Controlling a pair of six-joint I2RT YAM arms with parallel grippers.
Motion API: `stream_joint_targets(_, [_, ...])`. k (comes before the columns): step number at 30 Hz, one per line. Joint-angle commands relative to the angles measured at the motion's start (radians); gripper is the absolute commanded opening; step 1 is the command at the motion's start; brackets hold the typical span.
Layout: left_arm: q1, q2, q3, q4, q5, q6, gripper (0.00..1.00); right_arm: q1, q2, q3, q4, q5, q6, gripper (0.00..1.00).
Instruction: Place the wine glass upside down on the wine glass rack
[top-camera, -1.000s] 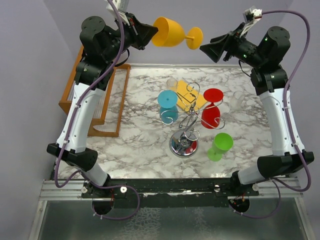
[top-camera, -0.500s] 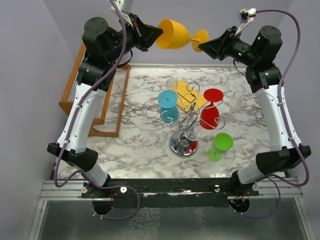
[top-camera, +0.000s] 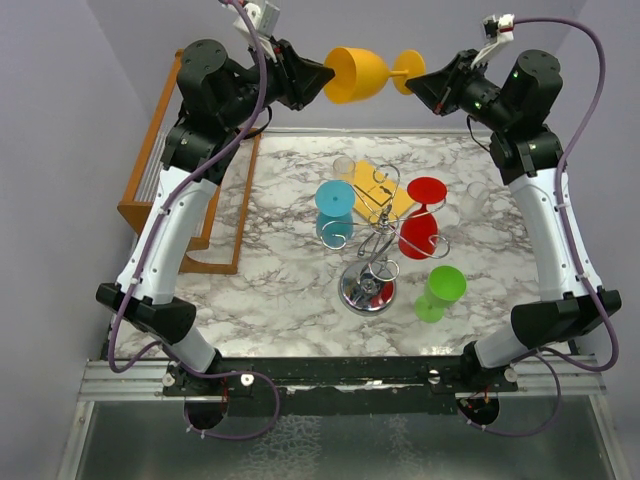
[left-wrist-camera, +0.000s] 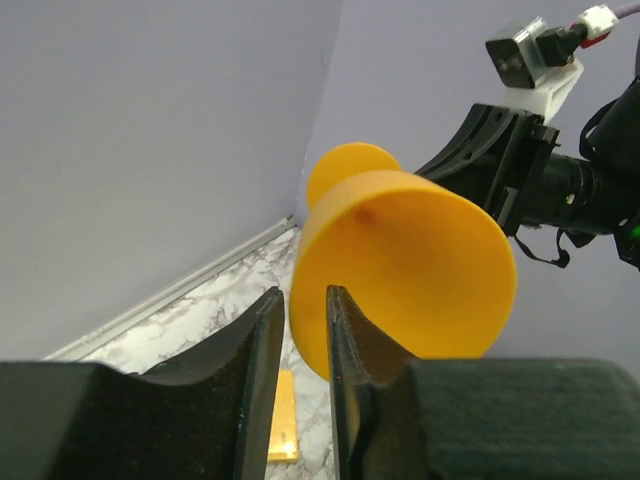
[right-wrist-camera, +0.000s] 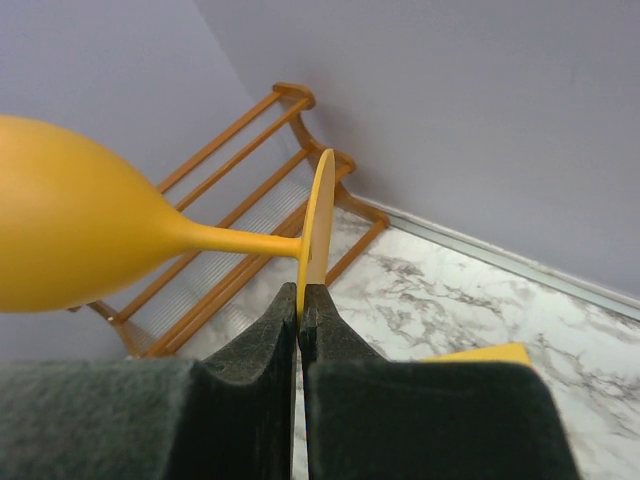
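Observation:
A yellow wine glass (top-camera: 360, 75) lies on its side high in the air above the table's far edge. My right gripper (top-camera: 410, 80) is shut on the rim of its round foot (right-wrist-camera: 318, 220), seen edge-on in the right wrist view with the stem running left to the bowl (right-wrist-camera: 70, 230). My left gripper (top-camera: 325, 75) is at the bowl's mouth. Its jaws stand slightly apart, with the bowl's rim (left-wrist-camera: 420, 270) in the gap and daylight beside it. The wine glass rack (top-camera: 375, 235), chrome wire loops on a mirror base, stands mid-table below.
On the rack hang a cyan glass (top-camera: 335, 200) and a red glass (top-camera: 425, 225). A green glass (top-camera: 440, 292) stands by the base. A yellow flat block (top-camera: 375, 185) and two clear glasses (top-camera: 344, 166) lie behind. An orange wooden rack (top-camera: 165, 190) lines the left edge.
My right gripper moved in and shut on the glass's foot. My left jaws, shut on the bowl's rim before, have parted a little. The glass shifted slightly right and down.

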Motion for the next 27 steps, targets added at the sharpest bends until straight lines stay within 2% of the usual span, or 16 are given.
stream_joint_targets(1, [-0.003, -0.056, -0.040, 0.000, 0.010, 0.041, 0.31, 0.000, -0.022, 0.026, -0.021, 0.144, -0.102, 0.01])
stream_joint_targets(8, [0.000, -0.141, -0.134, -0.085, -0.088, 0.203, 0.50, 0.000, -0.081, -0.007, -0.022, 0.293, -0.324, 0.01])
stream_joint_targets(14, [0.011, -0.215, -0.238, -0.142, -0.197, 0.335, 0.63, 0.000, -0.126, -0.026, -0.048, 0.355, -0.625, 0.01])
stream_joint_targets(23, [0.025, -0.297, -0.351, -0.187, -0.283, 0.440, 0.71, -0.001, -0.150, -0.054, -0.117, 0.331, -1.068, 0.01])
stream_joint_targets(27, [0.034, -0.316, -0.375, -0.190, -0.297, 0.456, 0.72, 0.000, -0.137, -0.025, -0.246, 0.220, -1.332, 0.01])
